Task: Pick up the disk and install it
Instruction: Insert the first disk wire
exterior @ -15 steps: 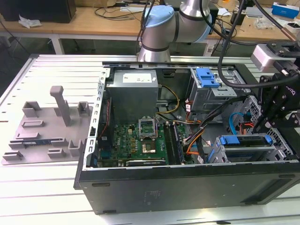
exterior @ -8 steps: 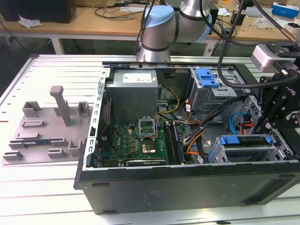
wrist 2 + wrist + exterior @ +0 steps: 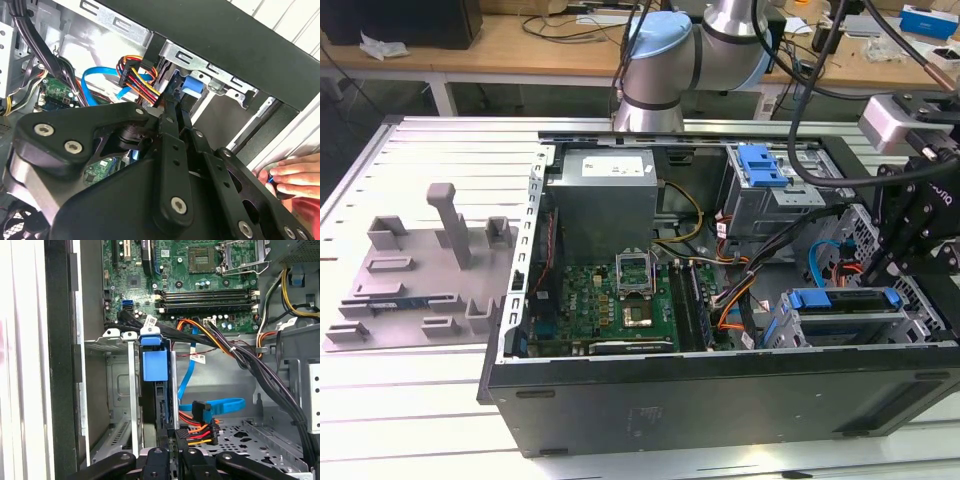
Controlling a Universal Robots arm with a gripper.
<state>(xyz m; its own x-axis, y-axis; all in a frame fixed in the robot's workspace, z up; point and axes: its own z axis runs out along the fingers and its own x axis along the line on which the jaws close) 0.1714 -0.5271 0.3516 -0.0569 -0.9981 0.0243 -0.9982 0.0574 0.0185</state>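
Disk (image 3: 844, 312): sits in the drive cage (image 3: 117, 390) at the exterior view's right end of the open computer case (image 3: 720, 400), its blue bracket (image 3: 155, 365) showing. My claw (image 3: 177, 105): drawn narrow, fingers (image 3: 171, 150) nearly together, tips at that bracket; whether they pinch it I cannot tell. Orange, red and blue cables (image 3: 200, 426) lie just beside the cage. A person's hand (image 3: 292, 176) rests beside the case wall.

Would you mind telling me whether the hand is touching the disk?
Cannot tell. In the first wrist view the hand sits right at the disk, but neither contact nor a gap shows plainly.
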